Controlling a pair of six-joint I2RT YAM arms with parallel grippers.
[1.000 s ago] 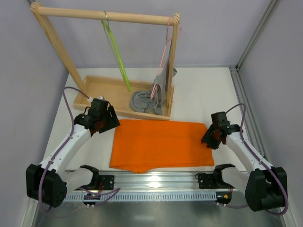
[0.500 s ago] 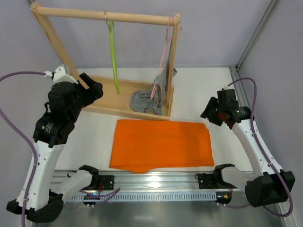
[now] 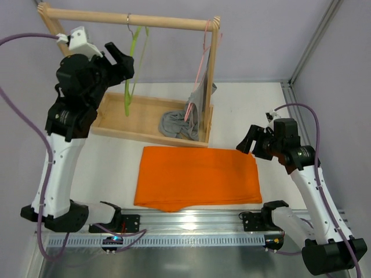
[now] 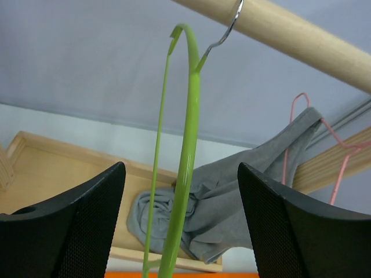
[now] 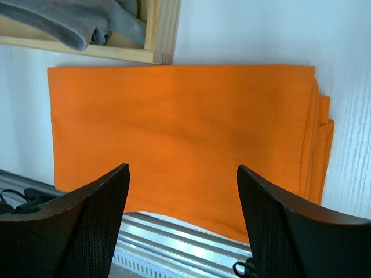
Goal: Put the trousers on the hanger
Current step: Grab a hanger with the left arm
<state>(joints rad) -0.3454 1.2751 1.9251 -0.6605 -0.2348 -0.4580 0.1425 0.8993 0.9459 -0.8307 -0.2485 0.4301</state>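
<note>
Cloth first: the trousers (image 3: pixel 197 176) lay folded into a flat orange rectangle on the desk (image 3: pixel 249 104), lower centre of the top view, between the wooden tray (image 3: pixel 145 116) and the metal rail (image 3: pixel 191 220) at the near edge. My read was soft, light and limp. They'd sag and shed layers if pinched through the top ply only. Best hold looked like the right-hand side, where the right wrist view showed stacked edges stepping out. Bite all plies there, or take the folded edge.

The hanger (image 4: pixel 188 174) hung by its metal hook from the wooden rack (image 3: pixel 127 19), upper left of the top view. Thin and stiff but free to swing, so any nudge would probably set it rocking. I'd hold it by the green shoulder, not the hook.

Left pincer (image 3: pixel 119 59) was released, jaws wide either side of the hanger, no contact visible. Right pincer (image 3: pixel 246 142) was also released, grasping nothing, raised at the trousers' right end.

Unclear:
- Hanger seen nearly edge-on, and its bottom bar was cut off at the lower edge of the left wrist view.
- Couldn't tell waist from cuffs, or the layer count.
- Grey garment (image 3: pixel 177 123) on the pink hanger (image 3: pixel 203 52) slumped into the tray and hid part of its floor.
</note>
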